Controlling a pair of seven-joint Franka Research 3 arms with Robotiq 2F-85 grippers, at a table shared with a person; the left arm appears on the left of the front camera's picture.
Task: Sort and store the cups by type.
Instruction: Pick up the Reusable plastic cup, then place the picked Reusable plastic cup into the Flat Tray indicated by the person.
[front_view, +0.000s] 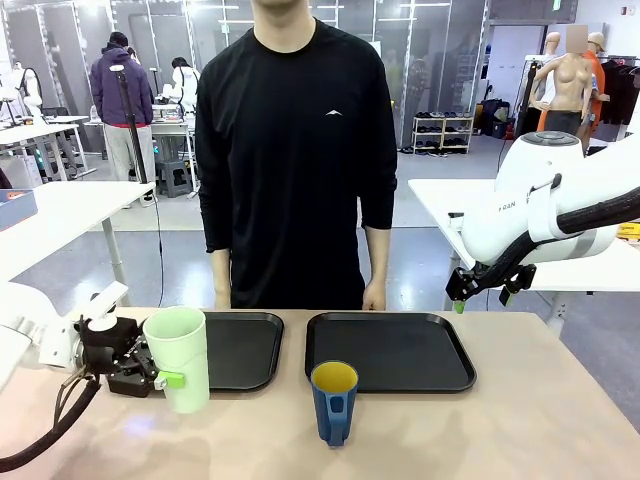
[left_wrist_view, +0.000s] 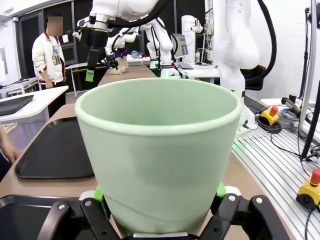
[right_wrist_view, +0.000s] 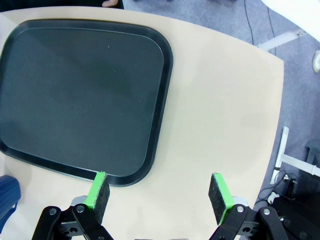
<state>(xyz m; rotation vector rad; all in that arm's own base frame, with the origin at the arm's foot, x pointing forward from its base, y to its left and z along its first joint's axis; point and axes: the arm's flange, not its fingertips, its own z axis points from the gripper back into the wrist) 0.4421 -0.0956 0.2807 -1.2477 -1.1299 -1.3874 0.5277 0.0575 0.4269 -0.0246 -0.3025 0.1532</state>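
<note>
A tall mint-green tumbler (front_view: 178, 355) is held upright in the air above the front left of the table, just before the left tray. My left gripper (front_view: 172, 379) is shut on its lower part; in the left wrist view the tumbler (left_wrist_view: 160, 145) sits between the green pads (left_wrist_view: 98, 193) that press both its sides. A dark blue mug (front_view: 333, 400) with a yellow inside and a handle stands free at the front centre; its edge (right_wrist_view: 7, 196) shows at the right wrist view's lower left. My right gripper (front_view: 482, 296) hangs open above the table's right side, empty (right_wrist_view: 159, 196).
Two black trays lie side by side across the table's middle, the left tray (front_view: 250, 350) and the right tray (front_view: 400, 355), which is also in the right wrist view (right_wrist_view: 80, 90). A person stands at the far edge, a hand (front_view: 374, 296) near the right tray.
</note>
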